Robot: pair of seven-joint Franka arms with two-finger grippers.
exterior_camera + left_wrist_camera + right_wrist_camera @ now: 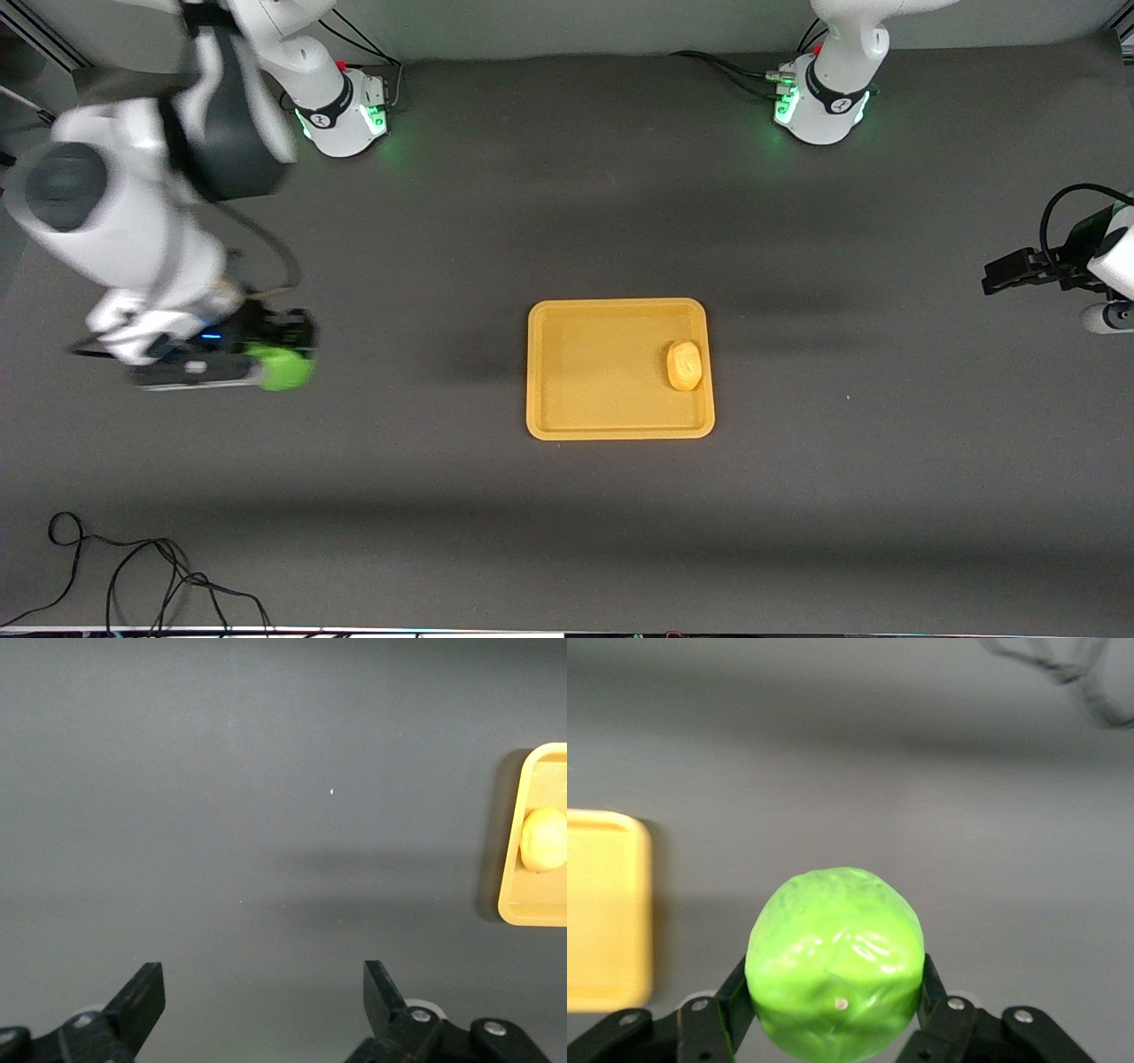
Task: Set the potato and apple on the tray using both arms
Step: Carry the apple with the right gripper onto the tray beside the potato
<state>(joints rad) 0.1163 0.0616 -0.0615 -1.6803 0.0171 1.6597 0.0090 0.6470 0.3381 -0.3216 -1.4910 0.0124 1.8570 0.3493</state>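
Potato [684,365] already sits at the tray's [567,416] 3 o'clock edge, so the left gripper [264,1005] waits spread wide and empty over bare table [567,532] while the right gripper [833,1005], clamped on the apple [283,368], carries it above the table out at the tray's 9 o'clock.

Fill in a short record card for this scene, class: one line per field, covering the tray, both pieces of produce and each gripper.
tray: yellow-orange tray flat on the dark table, mid-table
potato: potato lies in the tray, at the edge toward the left arm's end
apple: green apple clamped between the right gripper's fingers, not in the tray
right gripper: right gripper shut on the apple, over the table toward the right arm's end
left gripper: left gripper open, holding nothing, waiting over bare table
task status: potato placed, apple not yet
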